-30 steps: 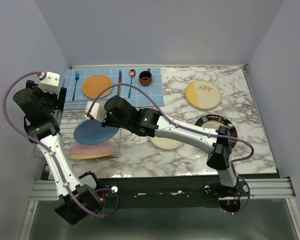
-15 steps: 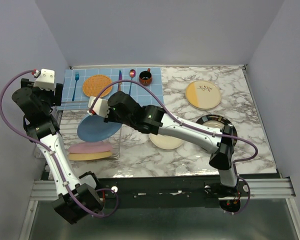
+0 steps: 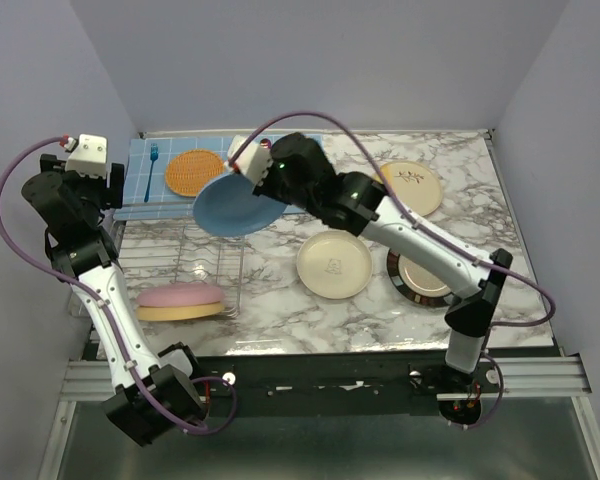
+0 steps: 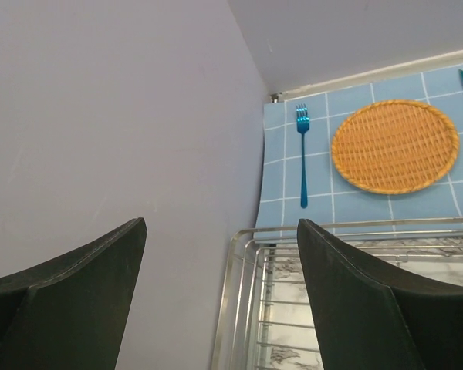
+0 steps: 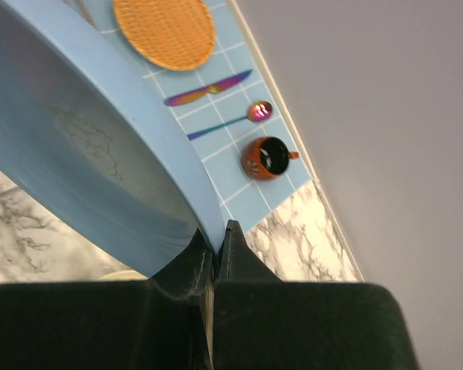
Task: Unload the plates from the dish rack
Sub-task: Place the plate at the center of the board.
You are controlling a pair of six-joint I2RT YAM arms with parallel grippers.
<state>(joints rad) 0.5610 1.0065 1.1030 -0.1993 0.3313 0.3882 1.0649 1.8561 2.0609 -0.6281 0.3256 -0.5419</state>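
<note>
My right gripper (image 3: 252, 184) is shut on the rim of a blue plate (image 3: 230, 207), which hangs tilted in the air above the far end of the dish rack (image 3: 208, 250) and the placemat's edge. In the right wrist view both jaws (image 5: 216, 245) pinch that blue plate (image 5: 77, 154). A pink plate (image 3: 180, 294) stands on edge beside a yellow-orange plate (image 3: 170, 312) at the rack's near end. Three plates lie on the table: cream (image 3: 333, 263), black-rimmed (image 3: 420, 278), and cream-and-yellow (image 3: 416, 189). My left gripper (image 3: 108, 188) is open and empty, high by the left wall over the rack's far corner (image 4: 245, 258).
A blue checked placemat (image 3: 145, 195) at the back left holds an orange woven disc (image 3: 194, 171), a blue fork (image 3: 151, 168), and, in the right wrist view, a knife (image 5: 208, 88), a spoon (image 5: 228, 122) and a dark red cup (image 5: 268, 156). Walls close in on the left, back and right.
The right arm lifted the blue plate out of the rack and swung it up and toward the back right. The left gripper drew slightly further left.
</note>
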